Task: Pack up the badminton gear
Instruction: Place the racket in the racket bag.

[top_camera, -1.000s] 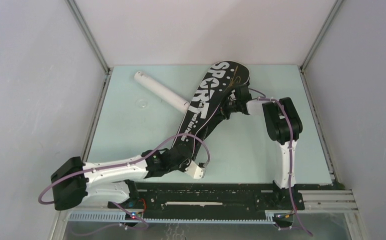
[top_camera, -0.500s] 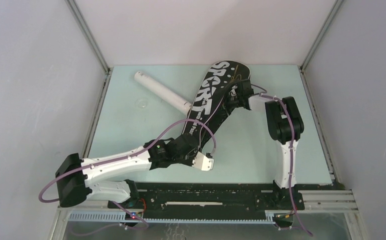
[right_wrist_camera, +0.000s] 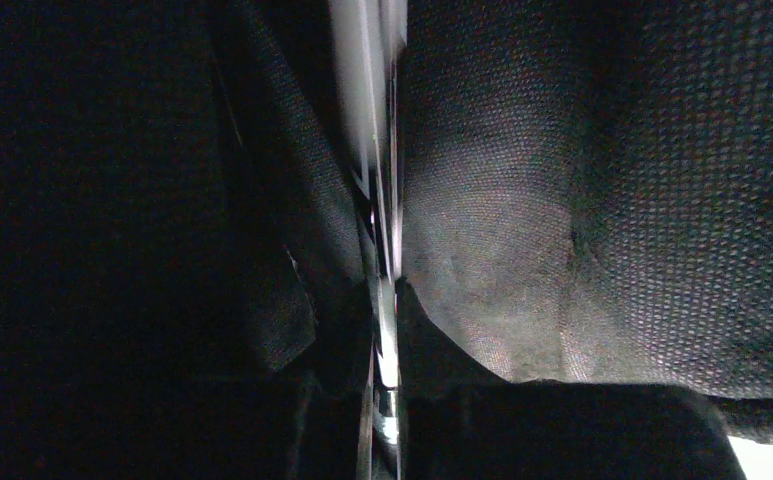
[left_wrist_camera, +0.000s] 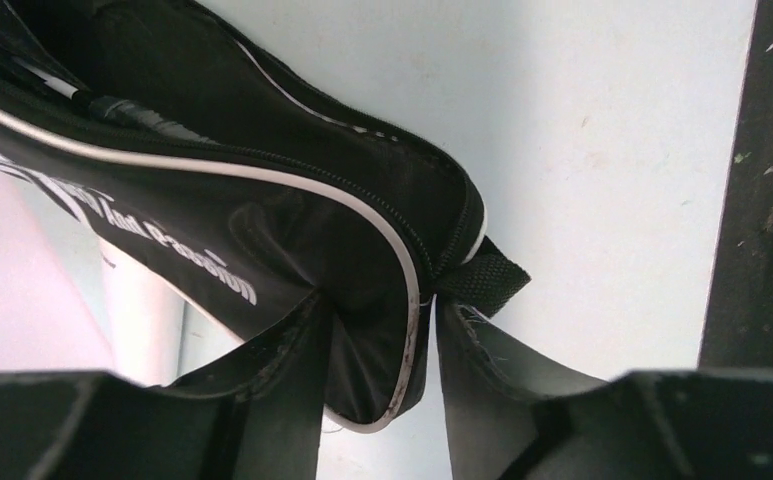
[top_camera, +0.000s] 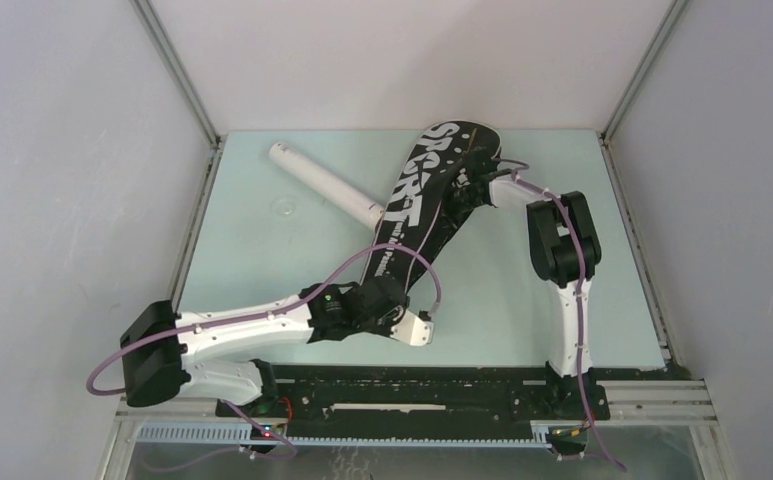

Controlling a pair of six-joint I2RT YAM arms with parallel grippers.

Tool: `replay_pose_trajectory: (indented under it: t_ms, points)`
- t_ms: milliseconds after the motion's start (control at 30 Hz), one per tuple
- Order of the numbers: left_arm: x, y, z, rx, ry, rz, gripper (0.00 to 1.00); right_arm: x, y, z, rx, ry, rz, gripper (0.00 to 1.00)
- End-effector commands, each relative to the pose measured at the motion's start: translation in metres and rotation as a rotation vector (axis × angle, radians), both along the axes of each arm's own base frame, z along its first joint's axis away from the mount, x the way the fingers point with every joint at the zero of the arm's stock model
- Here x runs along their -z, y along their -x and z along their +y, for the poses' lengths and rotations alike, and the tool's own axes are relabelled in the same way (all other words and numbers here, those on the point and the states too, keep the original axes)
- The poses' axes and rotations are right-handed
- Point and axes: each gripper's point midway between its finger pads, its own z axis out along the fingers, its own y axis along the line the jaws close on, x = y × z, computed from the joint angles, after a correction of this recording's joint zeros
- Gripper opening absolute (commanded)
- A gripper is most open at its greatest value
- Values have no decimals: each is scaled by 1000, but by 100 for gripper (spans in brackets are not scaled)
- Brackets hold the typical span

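Note:
The black bag (top_camera: 417,190) lettered "SPORT" lies slantwise on the table, head at the far end. My left gripper (top_camera: 382,296) is partly open around its narrow near end; the left wrist view shows the fingers (left_wrist_camera: 297,360) around the white-piped tip (left_wrist_camera: 382,340). A racquet's black handle (left_wrist_camera: 147,112) shows inside the bag's open seam. My right gripper (top_camera: 469,188) is at the right edge of the bag's head, shut on the edge; the right wrist view shows only dark fabric (right_wrist_camera: 612,200) and a thin bright slit. The long white tube (top_camera: 324,185) lies left of the bag. No shuttlecocks are in view.
A small clear round thing (top_camera: 284,207) lies on the pale green table (top_camera: 252,260) near the tube. Grey walls enclose the back and both sides. A black rail (top_camera: 412,395) runs along the near edge.
My left gripper has moved right with the bag's narrow end. My right gripper has hardly moved at the bag's right edge.

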Motion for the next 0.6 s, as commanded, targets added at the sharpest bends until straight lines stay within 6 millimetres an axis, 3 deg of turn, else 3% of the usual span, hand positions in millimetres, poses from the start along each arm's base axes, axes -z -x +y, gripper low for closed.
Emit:
replay_pose_trajectory:
  t_ms: [0,200,300,400,567]
  points:
    - [-33,13,-57,102,223,34,50,-33,-70,1,120,-4,-239,13]
    - [-11,15,-51,92,161,66,52,-26,-61,8,103,-45,-209,20]
    - [-10,15,-50,86,155,67,53,-22,-54,7,90,-52,-202,22]
    - [-18,9,-48,66,178,66,53,-20,-50,3,76,-49,-212,24]
    - [-54,-8,-43,-7,295,122,54,-18,-44,-3,50,-43,-228,28]
